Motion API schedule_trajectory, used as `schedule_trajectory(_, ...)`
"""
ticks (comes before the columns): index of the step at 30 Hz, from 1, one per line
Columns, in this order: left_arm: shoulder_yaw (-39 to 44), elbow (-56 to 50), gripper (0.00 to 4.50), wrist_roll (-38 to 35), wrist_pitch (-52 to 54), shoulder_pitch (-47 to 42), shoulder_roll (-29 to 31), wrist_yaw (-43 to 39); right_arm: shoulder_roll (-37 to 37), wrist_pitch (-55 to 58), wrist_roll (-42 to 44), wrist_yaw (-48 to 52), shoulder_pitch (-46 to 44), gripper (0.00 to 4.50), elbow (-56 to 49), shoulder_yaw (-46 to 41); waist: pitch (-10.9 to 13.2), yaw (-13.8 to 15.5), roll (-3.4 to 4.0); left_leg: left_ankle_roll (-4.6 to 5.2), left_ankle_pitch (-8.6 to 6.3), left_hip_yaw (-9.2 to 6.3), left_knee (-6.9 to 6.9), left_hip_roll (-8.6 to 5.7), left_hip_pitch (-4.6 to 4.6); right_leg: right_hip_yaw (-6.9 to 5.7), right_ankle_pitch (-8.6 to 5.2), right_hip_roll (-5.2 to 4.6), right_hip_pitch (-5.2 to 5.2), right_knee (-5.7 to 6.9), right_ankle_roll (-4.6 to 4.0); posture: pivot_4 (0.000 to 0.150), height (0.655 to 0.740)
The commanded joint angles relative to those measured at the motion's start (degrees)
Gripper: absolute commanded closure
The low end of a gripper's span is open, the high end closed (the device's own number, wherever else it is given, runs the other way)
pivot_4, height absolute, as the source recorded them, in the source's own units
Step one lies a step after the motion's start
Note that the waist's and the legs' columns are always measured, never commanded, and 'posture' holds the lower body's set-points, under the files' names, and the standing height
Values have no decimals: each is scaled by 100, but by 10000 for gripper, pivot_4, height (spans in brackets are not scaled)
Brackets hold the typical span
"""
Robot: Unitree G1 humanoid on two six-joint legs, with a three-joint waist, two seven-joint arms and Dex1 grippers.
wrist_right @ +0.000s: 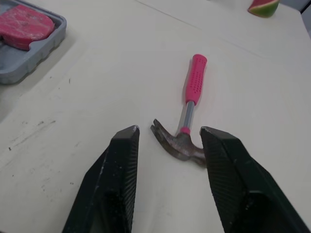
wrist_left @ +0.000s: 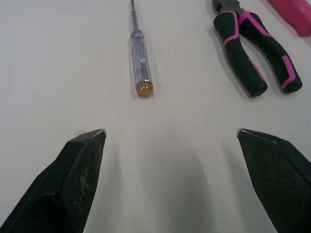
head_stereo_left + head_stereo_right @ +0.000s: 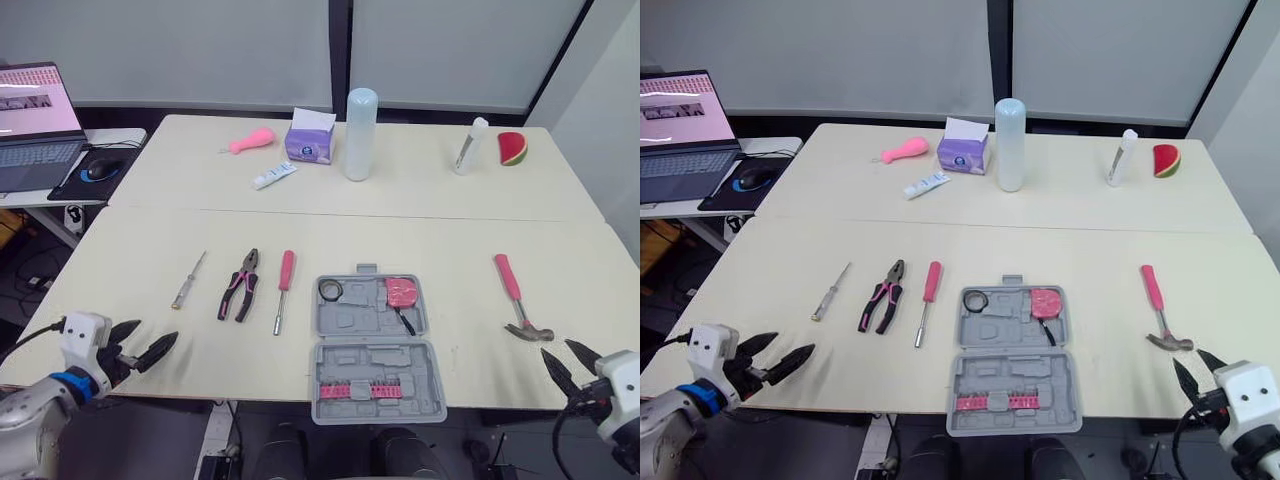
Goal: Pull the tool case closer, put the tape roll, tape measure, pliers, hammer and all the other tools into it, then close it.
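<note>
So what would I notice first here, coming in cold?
Probably the grey tool case, lying open at the near edge of the table, with a pink tape measure already inside. Pink-handled tools lie loose on either side: pliers to its left, a hammer to its right. By the near corners, the left gripper and right gripper are open, holding nothing.

Grey plastic tool case (image 3: 375, 350), pink bit row (image 3: 360, 391) inside; pink-handled steel hammer (image 3: 515, 297); black pink-striped pliers (image 3: 240, 285); cream tabletop (image 3: 150, 250).
</note>
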Motion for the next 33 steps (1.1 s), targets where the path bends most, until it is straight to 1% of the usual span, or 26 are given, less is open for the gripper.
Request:
schedule_trajectory(1,275,-402,0,-136,71,167,-45,185,-82,-218,236,8,127,13988,13,-203,-1,0,-1,0,0,0,0,0,1,1,0,0,0,0,0,1500,7002)
schedule_trajectory(5,336,-520,0,-161,148,303,-91,293,-143,-282,288,-18,200,1729,134,-159,-4,1,-2,0,0,0,0,-1,3,1,0,0,3,0,0,1500,7002)
schedule_trajectory(6,342,-540,0,-165,159,330,-93,299,-152,-277,299,-34,210,339,144,-149,-5,1,-3,0,0,1,0,-1,3,1,0,0,3,0,0,1500,7002)
schedule_trajectory(11,346,-615,0,-204,205,379,-80,345,-191,-297,314,-83,233,339,236,-134,-6,3,-4,0,0,0,-1,-1,3,1,0,1,3,0,0,1500,7002)
schedule_trajectory(13,352,-694,0,-188,260,446,-60,380,-335,-358,274,-50,210,339,312,-218,-6,3,-4,0,0,1,-1,-1,3,1,0,1,4,0,0,1500,7002)
schedule_trajectory(15,358,-844,0,-217,345,541,-61,389,-581,-407,254,102,197,339,231,-197,-6,2,-4,0,0,5,-1,-3,4,4,0,1,4,0,0,1500,7002)
schedule_trajectory(17,356,-1181,0,-340,557,625,-105,460,-935,-173,410,330,110,339,-107,-57,-7,-12,-4,0,0,6,-1,-1,7,6,0,1,5,0,0,1500,7002)
schedule_trajectory(20,363,-1766,0,-586,982,630,-246,750,-1509,342,755,579,-255,339,-639,211,-6,-18,-3,0,0,7,-4,2,20,9,0,4,17,0,0,1500,7002)
schedule_trajectory(24,339,-2248,0,-791,1433,456,-454,1153,-2406,1135,1264,937,-1204,339,-1103,755,-10,-6,-10,0,0,5,-3,0,34,10,0,7,35,-2,0,1500,7002)
schedule_trajectory(28,264,-2715,0,-860,1770,392,-549,1411,-3272,1973,1955,1408,-2315,339,-1084,1226,-14,11,-20,0,0,-2,-3,-4,29,11,0,10,38,-14,0,1500,7002)
schedule_trajectory(31,167,-3168,0,-935,2120,250,-668,1788,-3601,2316,2191,1571,-3065,339,-912,1580,-15,22,-26,1,-1,-8,-3,-3,24,10,0,9,44,-31,0,1500,7002)
schedule_trajectory(33,27,-3459,0,-967,2404,64,-723,2065,-3674,2499,2275,1587,-3540,339,-832,1842,-15,43,-29,2,-1,-15,-3,-5,21,8,1,9,47,-38,-1,1500,7002)
